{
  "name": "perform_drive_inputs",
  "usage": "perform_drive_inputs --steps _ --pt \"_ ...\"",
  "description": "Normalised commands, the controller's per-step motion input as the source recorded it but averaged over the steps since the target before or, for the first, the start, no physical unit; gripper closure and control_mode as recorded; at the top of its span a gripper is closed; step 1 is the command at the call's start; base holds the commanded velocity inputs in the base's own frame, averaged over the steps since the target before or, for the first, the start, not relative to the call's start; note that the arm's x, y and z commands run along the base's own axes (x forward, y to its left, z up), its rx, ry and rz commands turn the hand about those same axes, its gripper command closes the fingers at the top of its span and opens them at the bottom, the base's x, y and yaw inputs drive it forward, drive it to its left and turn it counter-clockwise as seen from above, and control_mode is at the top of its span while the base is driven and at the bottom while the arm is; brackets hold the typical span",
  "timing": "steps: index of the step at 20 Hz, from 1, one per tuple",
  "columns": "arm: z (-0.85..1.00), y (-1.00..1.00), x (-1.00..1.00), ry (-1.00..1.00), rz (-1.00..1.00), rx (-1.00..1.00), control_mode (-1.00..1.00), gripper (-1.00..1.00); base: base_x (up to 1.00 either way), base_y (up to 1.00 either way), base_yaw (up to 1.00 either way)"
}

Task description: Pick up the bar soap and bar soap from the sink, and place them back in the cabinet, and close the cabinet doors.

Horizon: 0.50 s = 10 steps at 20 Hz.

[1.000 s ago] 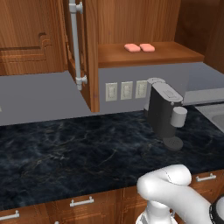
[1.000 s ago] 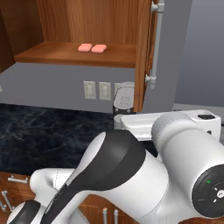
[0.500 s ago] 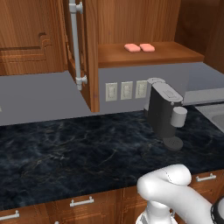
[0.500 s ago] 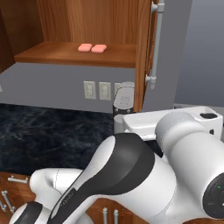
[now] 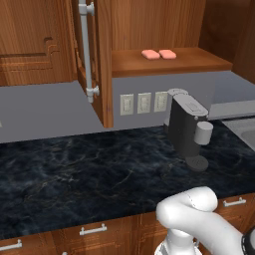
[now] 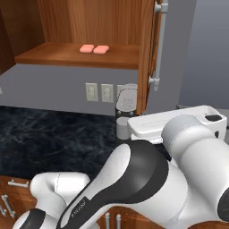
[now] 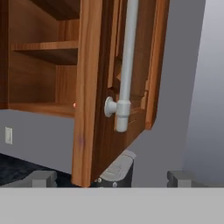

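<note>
Barely anything has shifted since a second ago: in the right base view the arm's big white link has crept a bit further right across the frame, while soaps, doors and counter sit where they were. Gripper is spread, its two dark fingertips showing at the bottom of the hand view with a wide gap between them, nothing held. Directly ahead and just above the gap is the open right cabinet door, seen edge-on, with its long silver bar handle running vertically; not touching either finger. Below the door edge, between the tips, the top of the coffee machine peeks up. Beyond the door to the hand's left is the open cabinet, and both bar soaps lie side by side, touching, on its bottom shelf. Left cabinet door also stands open. Further out, wall outlets below the shelf, dark marble counter, sink edge at far right.
</note>
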Motion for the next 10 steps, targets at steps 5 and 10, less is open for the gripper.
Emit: perform_drive_inputs --steps 5,10 --pt "0.00 0.00 0.16 -0.02 0.08 0.00 -1.00 -1.00 0.00 0.00 0.00" --pt "0.00 0.00 0.12 -0.02 0.08 0.00 -1.00 -1.00 0.00 0.00 0.00"
